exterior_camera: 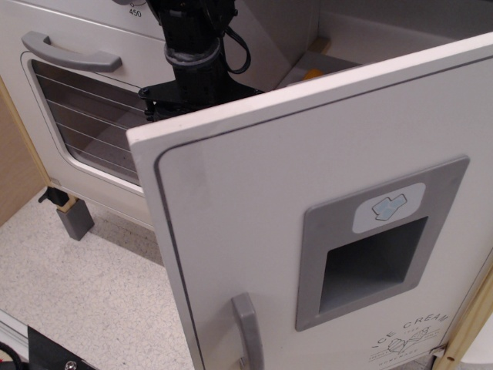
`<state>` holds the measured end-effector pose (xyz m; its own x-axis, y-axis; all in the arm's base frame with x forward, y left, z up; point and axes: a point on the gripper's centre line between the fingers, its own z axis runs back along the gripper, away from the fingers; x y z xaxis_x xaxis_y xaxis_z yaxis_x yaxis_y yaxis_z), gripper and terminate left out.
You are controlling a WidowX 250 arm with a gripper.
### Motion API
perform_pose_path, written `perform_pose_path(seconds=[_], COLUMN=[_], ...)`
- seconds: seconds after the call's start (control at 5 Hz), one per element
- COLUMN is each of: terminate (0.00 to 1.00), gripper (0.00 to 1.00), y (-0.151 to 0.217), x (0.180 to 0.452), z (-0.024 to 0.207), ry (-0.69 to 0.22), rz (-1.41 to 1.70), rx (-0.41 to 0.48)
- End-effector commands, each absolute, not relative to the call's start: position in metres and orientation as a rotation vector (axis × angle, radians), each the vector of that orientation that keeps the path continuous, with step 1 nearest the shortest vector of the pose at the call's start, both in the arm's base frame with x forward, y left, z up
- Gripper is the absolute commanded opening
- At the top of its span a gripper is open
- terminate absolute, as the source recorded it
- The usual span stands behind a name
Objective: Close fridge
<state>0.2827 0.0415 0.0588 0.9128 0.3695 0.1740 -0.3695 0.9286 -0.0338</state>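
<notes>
The fridge door (254, 200) is white and stands open, swung out towards the camera, hinged at the right. It has a vertical grey handle (246, 331) at the lower left, a grey recessed dispenser panel (377, 247) and an "ICE CREAM" logo (412, 335) at the lower right. The fridge's inside (339, 46) shows above the door's top edge, with a small yellow item (313, 74) in it. My black arm (196, 54) reaches down behind the door's free upper left corner. The gripper's fingers are hidden behind the door.
The white oven door (85, 116) with a wire-lined window and horizontal grey handle (73, 52) stands at the left. A grey foot (75, 218) sits below it. A speckled floor (85, 293) lies at the lower left, and a wooden wall (15, 169) at the far left.
</notes>
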Motion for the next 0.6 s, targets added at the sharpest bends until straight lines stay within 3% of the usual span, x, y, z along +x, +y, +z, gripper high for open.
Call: perform_pose_path(seconds=[0.0, 0.4], terminate=[0.00, 0.00], gripper=[1.00, 1.00], y=[0.042, 0.021], x=[0.283, 0.292], z=[0.059, 0.106], ry=[-0.179, -0.232], rz=[0.381, 0.330], rx=[0.000, -0.029])
